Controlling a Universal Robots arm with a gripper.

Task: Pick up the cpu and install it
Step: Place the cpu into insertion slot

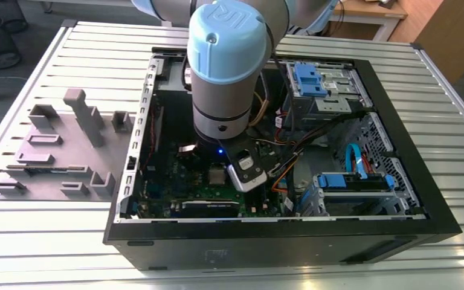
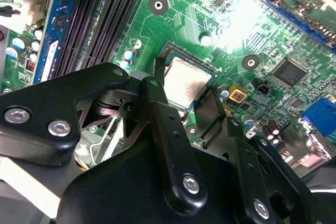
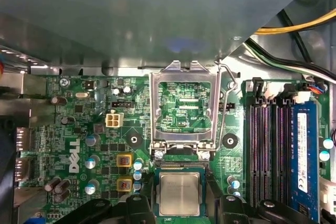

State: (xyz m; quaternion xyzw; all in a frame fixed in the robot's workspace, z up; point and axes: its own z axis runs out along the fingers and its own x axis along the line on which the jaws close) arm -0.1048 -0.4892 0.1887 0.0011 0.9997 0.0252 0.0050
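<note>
While the arm (image 1: 224, 72) reaches down into the open case (image 1: 280, 244) on the desk (image 1: 46, 241), the cpu (image 3: 179, 193) lies flat in its socket on the green board (image 3: 79, 129), silvery top up. In both wrist views the black fingers (image 2: 157, 103) are spread, one on each side of the chip. They sit close beside two opposite edges; whether they touch it I cannot tell. Just beyond the cpu the hinged frame (image 3: 182, 103) is swung open, with memory slots (image 3: 268, 150) beside it.
</note>
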